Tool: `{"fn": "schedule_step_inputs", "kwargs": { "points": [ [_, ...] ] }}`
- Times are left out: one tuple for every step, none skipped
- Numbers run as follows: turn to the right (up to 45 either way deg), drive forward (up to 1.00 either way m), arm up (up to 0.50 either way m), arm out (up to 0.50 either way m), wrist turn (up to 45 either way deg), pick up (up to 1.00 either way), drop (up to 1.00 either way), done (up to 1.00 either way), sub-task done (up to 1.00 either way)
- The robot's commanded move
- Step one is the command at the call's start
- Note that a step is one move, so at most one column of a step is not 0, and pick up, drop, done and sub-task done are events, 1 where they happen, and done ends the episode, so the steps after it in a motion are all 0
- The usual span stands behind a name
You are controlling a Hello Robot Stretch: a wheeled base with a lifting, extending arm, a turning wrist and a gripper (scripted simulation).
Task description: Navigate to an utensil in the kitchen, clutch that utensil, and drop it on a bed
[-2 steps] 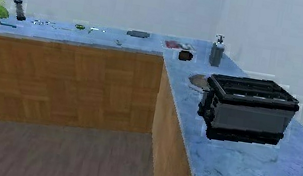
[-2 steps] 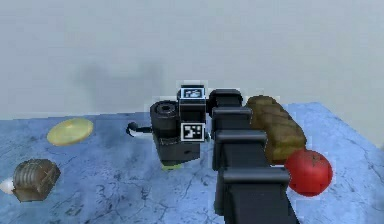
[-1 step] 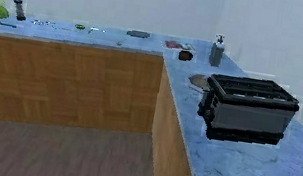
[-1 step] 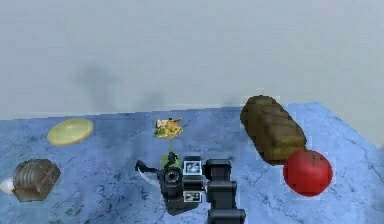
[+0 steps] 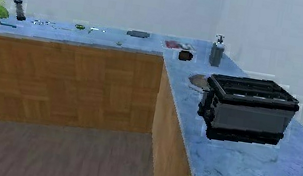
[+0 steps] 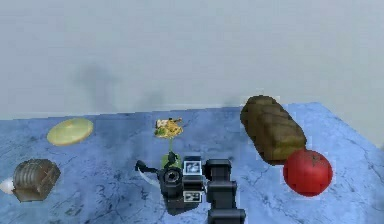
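Reaching up from the bottom edge of the arm side view, just right of centre, the arm (image 6: 228, 203) ends in the gripper (image 6: 155, 176), low in the middle of the frame over the blue countertop (image 6: 100, 155). A small green bit (image 6: 172, 158) lies on the counter right at the top of the gripper's dark body, too small to name by shape. I judge it the likeliest candidate for the utensil, since nothing else lies so near the fingers.

Whether the gripper is over it, beside it or touching it cannot be told, nor which way its long axis runs. For the same reason I cannot tell whether the gripper has hold of anything, or how its fingers stand.

Straight above, towards the centre of the frame and clearly apart, sits a small yellow-and-green thing (image 6: 168, 127). A pale yellow disc (image 6: 70, 131) lies at the left, a brown lump (image 6: 36, 179) at lower left, and a brown loaf (image 6: 272, 128) and a red round fruit (image 6: 307, 172) at the right.

The coming move turns on that green bit: if it is the utensil, it lies just above the claw, a very short way farther up the frame.
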Motion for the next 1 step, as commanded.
{"fn": "schedule_step_inputs", "kwargs": {
  "points": [
    [0.0,0.00,0.10,0.00,0.0,0.00,0.00,0.00,0.00]
  ]
}}
